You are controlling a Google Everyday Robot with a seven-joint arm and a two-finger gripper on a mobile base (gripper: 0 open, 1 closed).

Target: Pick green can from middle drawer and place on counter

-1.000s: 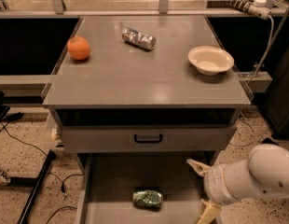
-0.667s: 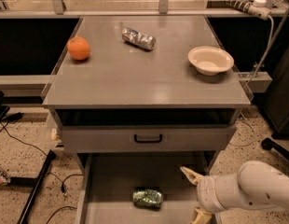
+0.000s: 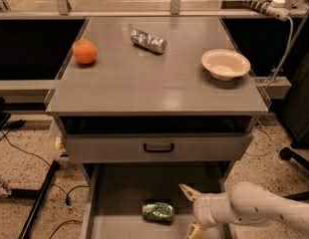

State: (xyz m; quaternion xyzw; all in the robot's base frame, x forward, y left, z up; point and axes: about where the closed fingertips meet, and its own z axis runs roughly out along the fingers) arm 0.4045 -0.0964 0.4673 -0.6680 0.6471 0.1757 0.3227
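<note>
Where the pulled-out middle drawer (image 3: pixel 125 184) fills the near bottom of the view, the green can (image 3: pixel 158 211) lies on its side on the drawer's grey floor, about mid-width. The gripper (image 3: pixel 192 210) is just right of the can and not touching it. Its two pale fingers (image 3: pixel 188 191) are spread apart, with nothing between them. The white arm (image 3: pixel 264 212) enters from the near right.

Farther back, above the open tray, sits a closed grey drawer front (image 3: pixel 204 147) with a black handle (image 3: pixel 158 147).

The counter (image 3: pixel 154 83) on top carries three items:
- a cream bowl (image 3: pixel 225 63) near the right edge
- an orange (image 3: pixel 84 51) on the left
- a silver-and-blue can (image 3: pixel 148 40) lying on its side, far centre
</note>
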